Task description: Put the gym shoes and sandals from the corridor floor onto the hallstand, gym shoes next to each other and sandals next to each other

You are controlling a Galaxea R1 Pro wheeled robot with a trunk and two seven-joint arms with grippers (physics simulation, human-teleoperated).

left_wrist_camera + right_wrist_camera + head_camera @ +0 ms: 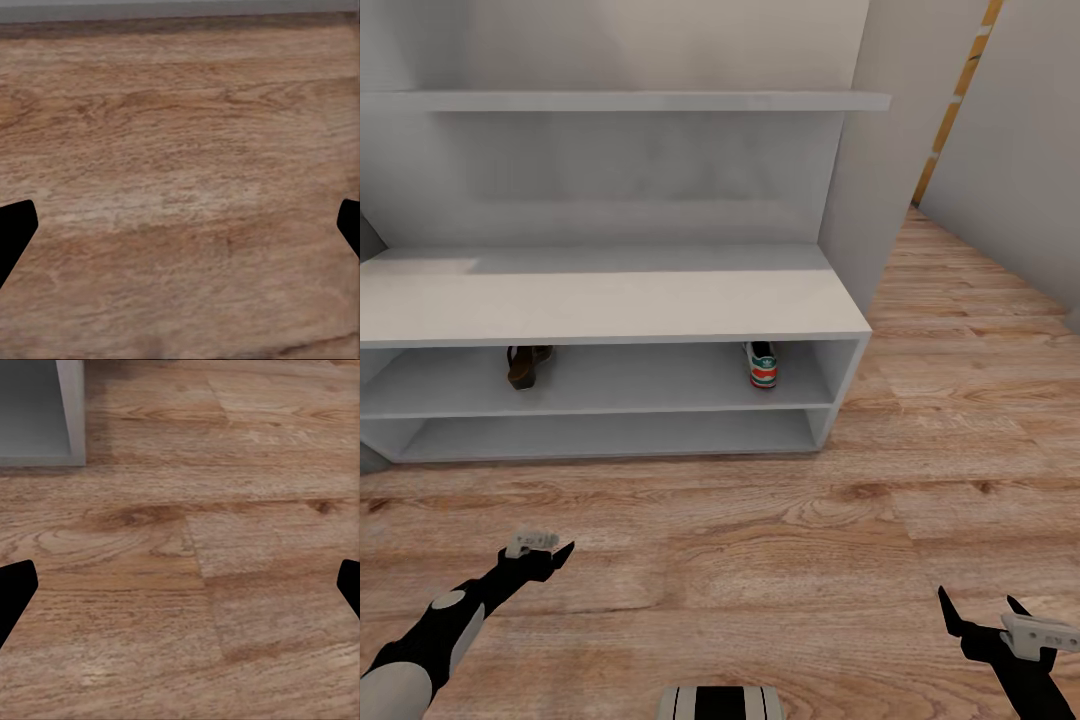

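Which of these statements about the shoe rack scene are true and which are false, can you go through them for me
1. A sandal sits on the upper shelf of the hallstand. True.
2. A gym shoe sits on the same shelf, toward the right end. True.
3. The sandal and gym shoe touch each other. False: they are far apart on the shelf.
4. The right tool holds a shoe. False: it is open and empty above the corridor floor.
5. The left tool grips a sandal. False: it holds nothing.

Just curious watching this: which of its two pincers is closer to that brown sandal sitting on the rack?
Left. The left pincer hovers over the floor almost straight out from the sandal on the upper shelf. The right pincer sits far off toward the other side.
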